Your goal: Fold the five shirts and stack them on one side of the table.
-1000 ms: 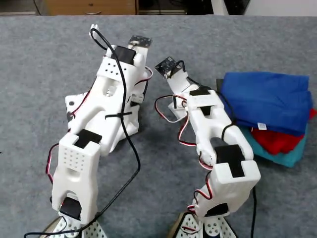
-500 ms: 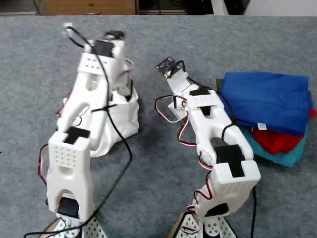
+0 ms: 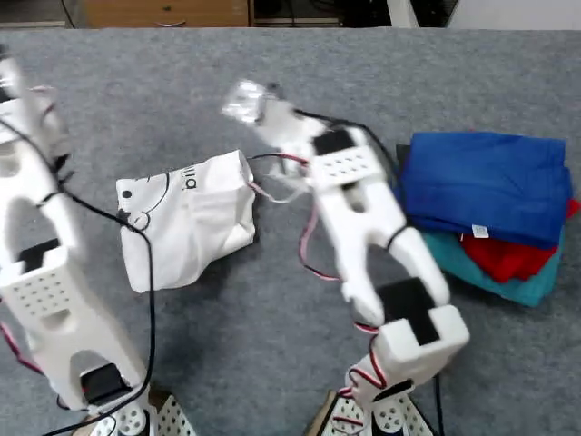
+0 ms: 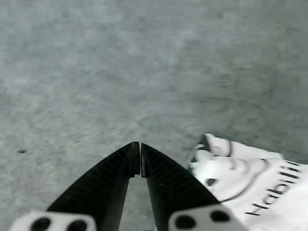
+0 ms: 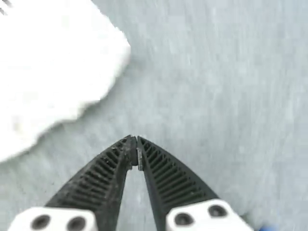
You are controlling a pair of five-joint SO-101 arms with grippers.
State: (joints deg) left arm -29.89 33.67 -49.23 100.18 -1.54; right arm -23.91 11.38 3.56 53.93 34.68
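Left arm (image 3: 50,282) sits at the far left. Left gripper (image 4: 140,161) has its fingers pressed together, nothing between them, above the grey table (image 3: 436,73). White shirt (image 3: 186,218) with black print lies loosely folded left of centre. Right gripper (image 5: 134,151) has its tips pressed together, holding nothing, near the shirt's far corner. At the right edge is a stack: blue shirt (image 3: 490,182) over red shirt (image 3: 499,256) over teal shirt (image 3: 522,289).

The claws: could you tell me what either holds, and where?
Nothing: the left claw and right claw are both shut, empty; the white shirt lies free.
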